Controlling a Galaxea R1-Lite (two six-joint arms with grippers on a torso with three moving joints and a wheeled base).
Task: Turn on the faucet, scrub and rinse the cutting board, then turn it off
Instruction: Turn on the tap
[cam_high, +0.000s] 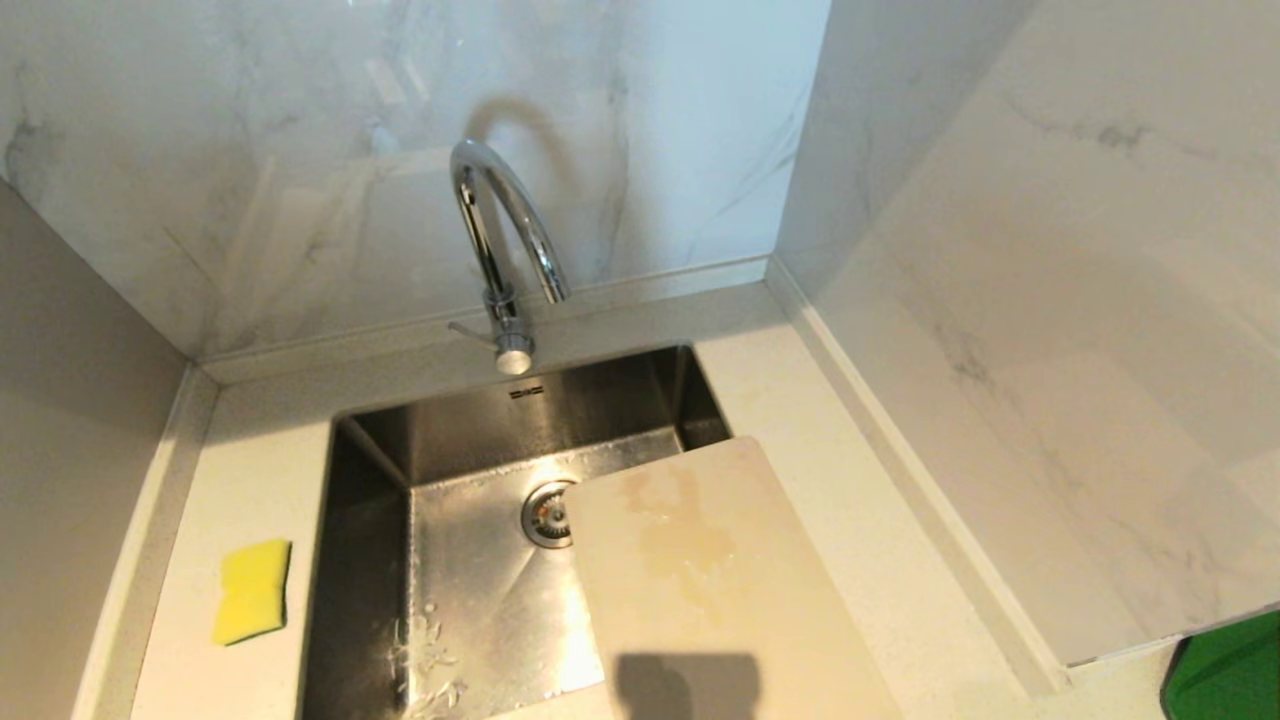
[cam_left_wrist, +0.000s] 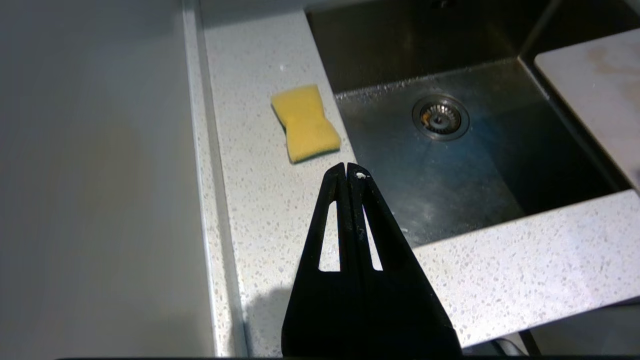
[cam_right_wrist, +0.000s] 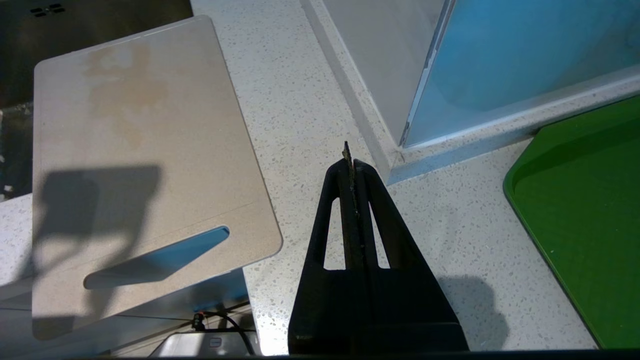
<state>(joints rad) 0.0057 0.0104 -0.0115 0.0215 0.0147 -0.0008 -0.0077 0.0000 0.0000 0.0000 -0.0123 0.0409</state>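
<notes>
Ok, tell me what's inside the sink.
The sink holds a round drain strainer and water droplets on its steel floor. The cutting board overhangs its right side, hiding whatever lies beneath it.

One faucet stands behind one steel sink with one drain. One cutting board, one yellow sponge and one green tray are in view. Two grippers show, left and right.
</notes>
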